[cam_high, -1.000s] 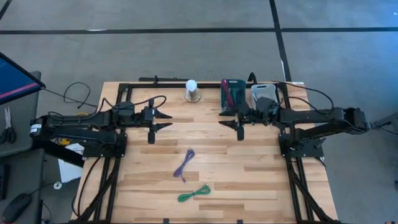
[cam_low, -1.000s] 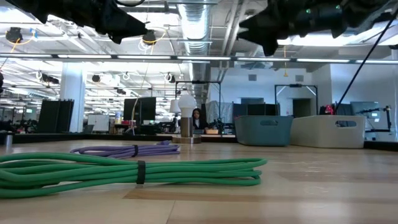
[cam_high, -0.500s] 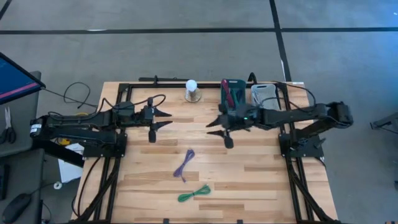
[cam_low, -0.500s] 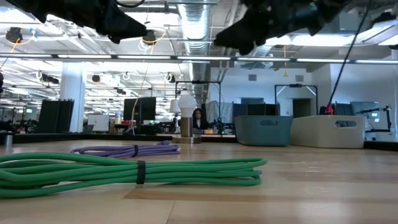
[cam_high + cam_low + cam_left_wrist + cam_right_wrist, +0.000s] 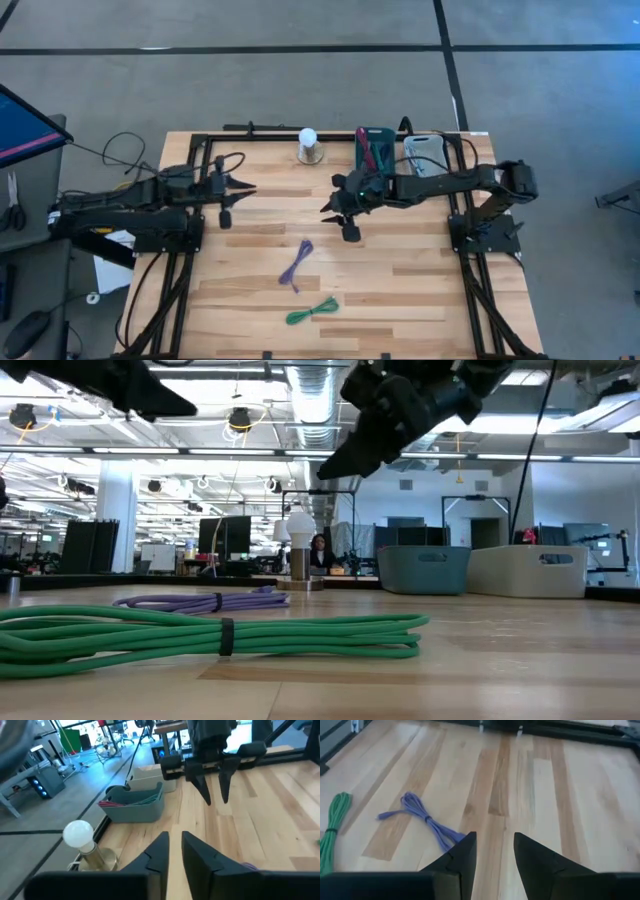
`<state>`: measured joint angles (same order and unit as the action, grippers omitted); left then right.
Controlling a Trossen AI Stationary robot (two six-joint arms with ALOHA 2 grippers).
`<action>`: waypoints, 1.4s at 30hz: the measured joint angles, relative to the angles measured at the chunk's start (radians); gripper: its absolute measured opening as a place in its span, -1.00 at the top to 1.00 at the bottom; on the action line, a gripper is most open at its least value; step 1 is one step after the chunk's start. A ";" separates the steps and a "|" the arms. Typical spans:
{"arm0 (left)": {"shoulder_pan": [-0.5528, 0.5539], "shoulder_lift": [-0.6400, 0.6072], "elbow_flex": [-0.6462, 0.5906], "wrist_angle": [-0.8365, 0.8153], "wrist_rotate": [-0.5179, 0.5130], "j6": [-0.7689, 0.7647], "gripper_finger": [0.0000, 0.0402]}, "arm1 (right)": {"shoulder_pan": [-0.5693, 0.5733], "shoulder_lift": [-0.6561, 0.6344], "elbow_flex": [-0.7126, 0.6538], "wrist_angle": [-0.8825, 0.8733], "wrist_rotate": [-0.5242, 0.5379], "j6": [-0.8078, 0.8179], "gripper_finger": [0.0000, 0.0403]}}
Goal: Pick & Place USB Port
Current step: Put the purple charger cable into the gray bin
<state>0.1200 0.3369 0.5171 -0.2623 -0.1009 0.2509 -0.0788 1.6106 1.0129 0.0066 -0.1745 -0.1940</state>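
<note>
Two bundled cables lie flat on the wooden table: a purple one (image 5: 297, 263) (image 5: 422, 815) near the middle and a green one (image 5: 312, 311) (image 5: 220, 632) closer to the near edge. My right gripper (image 5: 332, 206) (image 5: 492, 852) is open and hangs in the air over the table's middle, tilted down, far-right of the purple cable. My left gripper (image 5: 246, 189) (image 5: 175, 845) is almost closed, held high over the table's left part. Its wrist view shows the right gripper's fingers (image 5: 215, 790) facing it.
At the far edge stand a white bulb on a base (image 5: 308, 144), a teal bin (image 5: 375, 148) holding cables and a white bin (image 5: 425, 150). A black frame (image 5: 200, 140) runs around the table. Bare wood lies around both cables.
My right gripper has travelled toward the table's left edge and slightly toward the near edge, tipping downward, and now hangs closer to the purple cable. My left gripper has drawn back toward the left edge. Both cables lie where they were.
</note>
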 joint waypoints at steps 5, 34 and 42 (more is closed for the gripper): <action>0.000 -0.116 0.000 -0.085 0.000 -0.020 0.86 | 0.019 0.038 0.045 -0.080 0.071 -0.031 0.39; -0.001 -0.119 -0.013 -0.115 0.000 -0.058 0.92 | 0.005 0.390 0.338 -0.240 0.251 0.001 0.39; -0.001 -0.119 -0.049 -0.116 0.001 -0.058 0.92 | 0.017 0.378 0.339 -0.323 0.024 0.020 0.39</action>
<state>0.1188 0.2180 0.4684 -0.3780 -0.1002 0.1928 -0.0618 1.9884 1.3514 -0.3167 -0.1502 -0.1739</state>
